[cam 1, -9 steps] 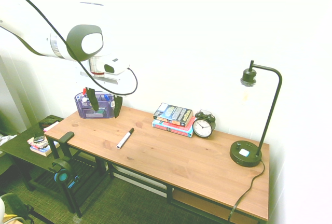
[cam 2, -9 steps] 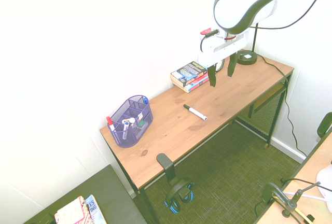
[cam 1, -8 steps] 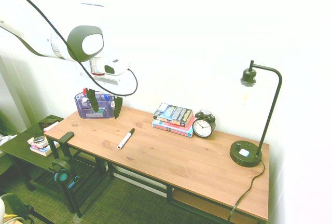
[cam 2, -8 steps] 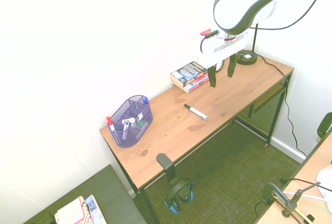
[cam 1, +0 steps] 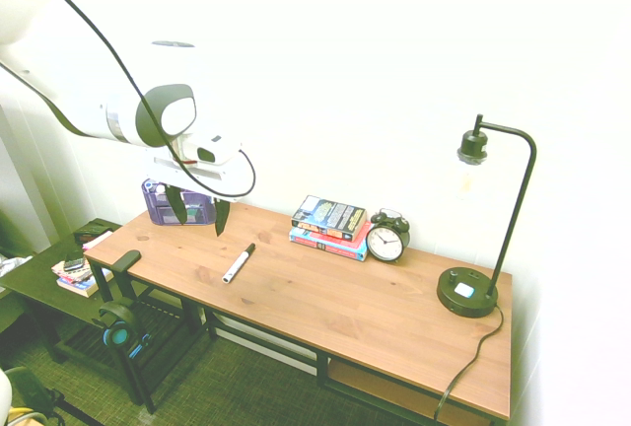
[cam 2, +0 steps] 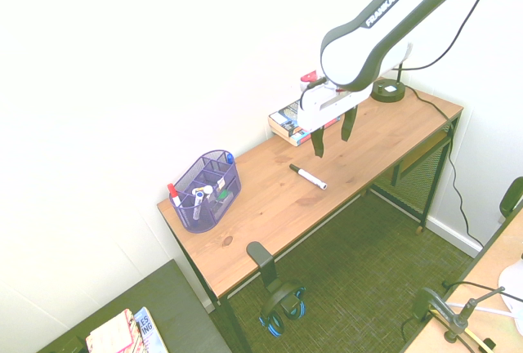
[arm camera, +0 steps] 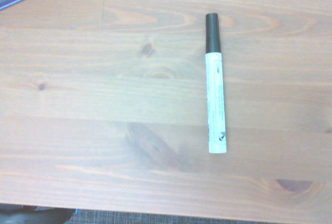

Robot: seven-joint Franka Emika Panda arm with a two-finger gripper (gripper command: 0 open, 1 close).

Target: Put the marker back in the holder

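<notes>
In the first exterior view we are hovering our wide-open, empty gripper (cam 1: 197, 216) above the slim white black-capped marker (cam 1: 238, 262) lying on the wooden desk (cam 1: 375, 308); in the second, the purple mesh holder (cam 2: 207, 190) is standing well apart; in the wrist view, the round barrel risks rolling under an off-centre pinch.

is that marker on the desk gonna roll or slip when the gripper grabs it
The marker lies flat on the smooth wooden desk; its round barrel could probably roll if nudged sideways. It looks slim, rigid and likely light, so the open gripper should lift it easily.
</notes>
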